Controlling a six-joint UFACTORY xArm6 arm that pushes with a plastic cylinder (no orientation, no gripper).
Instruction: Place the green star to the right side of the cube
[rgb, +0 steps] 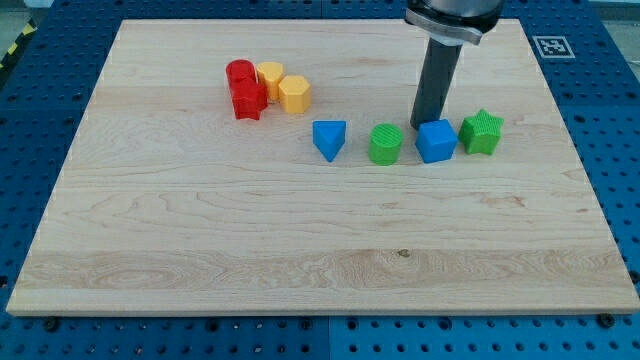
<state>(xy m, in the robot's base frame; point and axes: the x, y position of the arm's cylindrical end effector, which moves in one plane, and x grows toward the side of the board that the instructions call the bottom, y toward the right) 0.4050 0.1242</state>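
The green star (482, 132) lies on the wooden board right of the blue cube (436, 141), close to it or just touching. My tip (424, 124) stands just behind the cube's upper left corner, between the cube and the green cylinder (386, 144). The rod rises straight up from there to the view's top.
A blue triangular block (329, 138) lies left of the green cylinder. At the upper left, a red cylinder (240, 73), a red star (248, 99), a yellow block (270, 78) and a yellow hexagonal block (294, 94) cluster together. The board's right edge (580, 170) is beyond the star.
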